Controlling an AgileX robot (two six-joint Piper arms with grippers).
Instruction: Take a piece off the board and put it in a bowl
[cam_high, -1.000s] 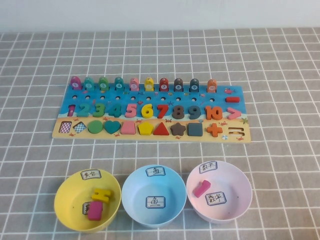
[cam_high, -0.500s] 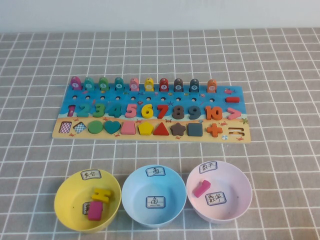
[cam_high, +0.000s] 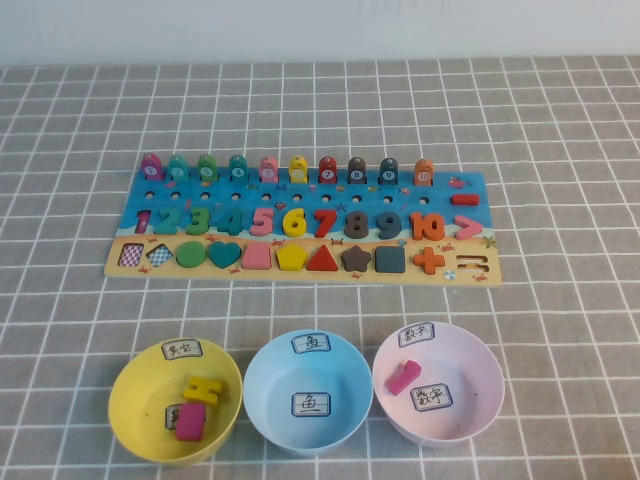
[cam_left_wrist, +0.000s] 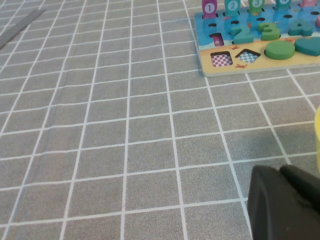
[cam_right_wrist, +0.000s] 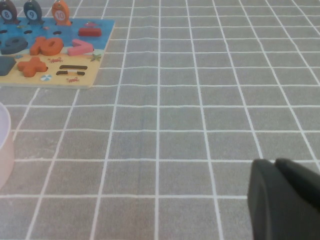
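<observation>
Both closed and empty, left gripper (cam_left_wrist: 280, 170) and right gripper (cam_right_wrist: 275, 163) hang over grey gridded tablecloth (cam_high: 560, 110).

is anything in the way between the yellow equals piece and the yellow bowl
Nothing visible. The equals piece already lies inside the yellow bowl, against a pink piece. Its slot on the board is empty. The left end effector and right end effector sit shut over the cloth, off the board.

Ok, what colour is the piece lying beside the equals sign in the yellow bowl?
Magenta pink block, touching the yellow equals-sign piece inside the yellow bowl; clearest in the high view.
</observation>
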